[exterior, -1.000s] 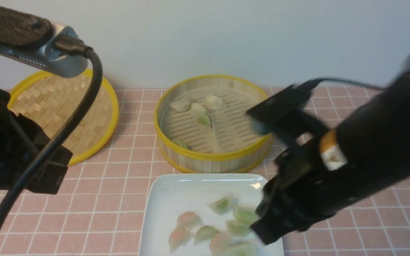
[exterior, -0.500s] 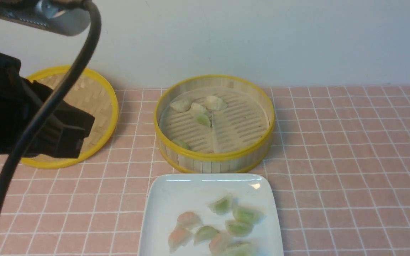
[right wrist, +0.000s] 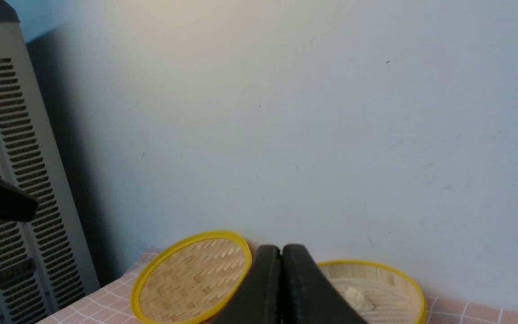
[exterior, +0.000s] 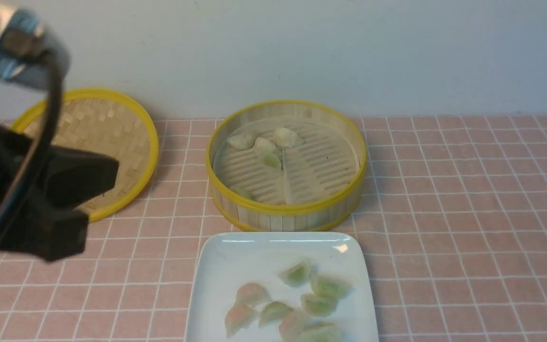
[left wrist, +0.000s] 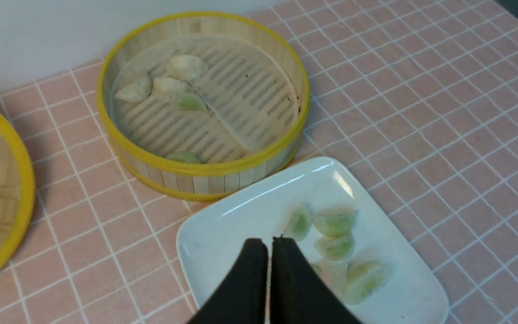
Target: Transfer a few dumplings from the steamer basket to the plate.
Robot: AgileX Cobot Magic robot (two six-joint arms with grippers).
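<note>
Bamboo woven lid (exterior: 112, 137) sits far left on the pink tiled worktop (exterior: 468, 213), with the left fingers (left wrist: 254, 270) clenched on nothing, held up at the near left. Steamer basket (exterior: 285, 207) is far centre, a few dumplings (exterior: 266, 145) mostly at its far left; the white plate (exterior: 226, 266) just near of it carries a cluster of dumplings (exterior: 297, 299). Right fingers (right wrist: 265, 279) are pressed together, empty, and out of the front view.

No readable text, labels or numbers anywhere.
</note>
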